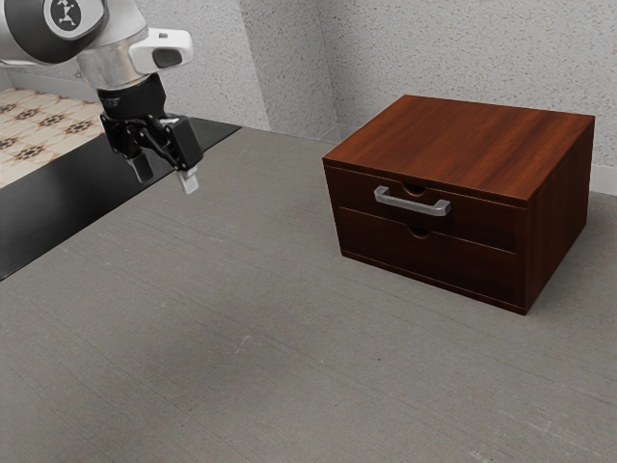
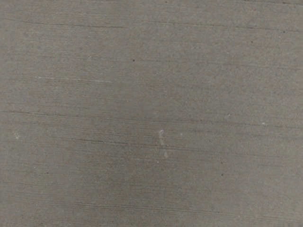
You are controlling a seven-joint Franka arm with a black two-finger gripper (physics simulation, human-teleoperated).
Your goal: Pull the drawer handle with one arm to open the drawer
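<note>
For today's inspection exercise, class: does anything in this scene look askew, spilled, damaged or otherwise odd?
Nothing is spilled, tilted or damaged. The cabinet stands upright, both drawers shut. One oddity: only the upper drawer has a metal handle; the lower drawer has just a notch.

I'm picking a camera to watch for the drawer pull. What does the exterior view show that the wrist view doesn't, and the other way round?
Exterior view: the open gripper hanging well apart from the wooden cabinet, whose top drawer looks shut, its metal handle untouched. Wrist view: a close look at a pale scuff on the surface under the hand. Both: the grey table surface.
</note>
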